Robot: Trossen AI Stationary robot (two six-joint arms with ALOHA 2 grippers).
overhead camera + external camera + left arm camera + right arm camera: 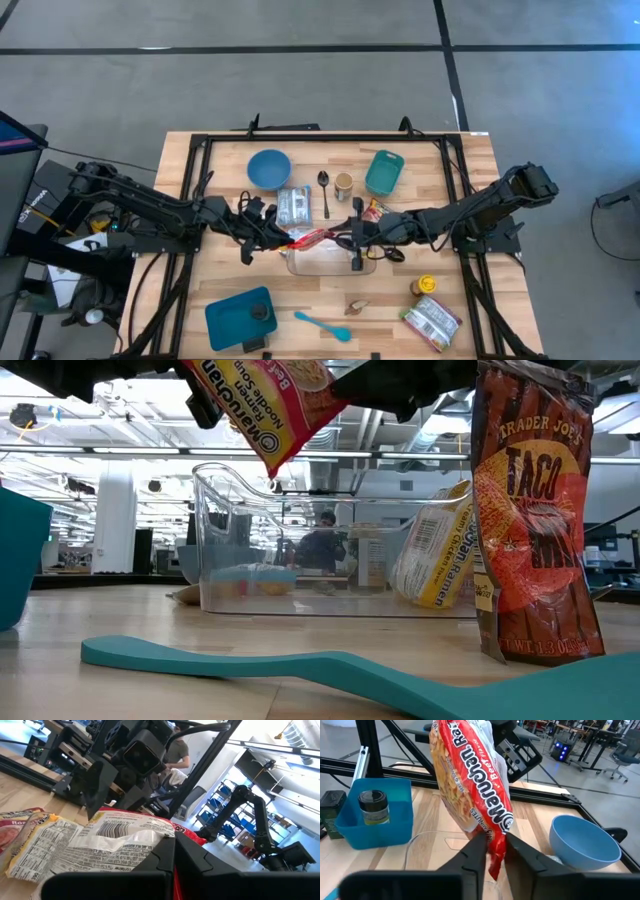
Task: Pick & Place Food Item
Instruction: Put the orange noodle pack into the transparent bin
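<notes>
Presently catalogued, centre of wooden surface (pixel 230 285):

- Ramen packet (pixel 472 785): red Maruchan wrapper, held aloft above clear plastic bin (pixel 330 540), pinched at both ends.
- Right gripper (pixel 492 851): clamped on packet's lower red edge, fingers (pixel 472 851) pressed to either side.
- Left gripper (pixel 174 857): closed on packet's opposite end, barcode side facing its camera.
- Clear plastic bin: resting between both arms, beneath packet.
- Second ramen packet (pixel 440 545): leaning inside bin.
- Taco seasoning packet (pixel 535 520): upright, near low camera.
- Blue bowl (pixel 269 167), teal tray (pixel 384 172), spoon (pixel 324 190): along far edge.
- Teal spatula (pixel 322 324), blue container (pixel 240 316): along near edge.
</notes>
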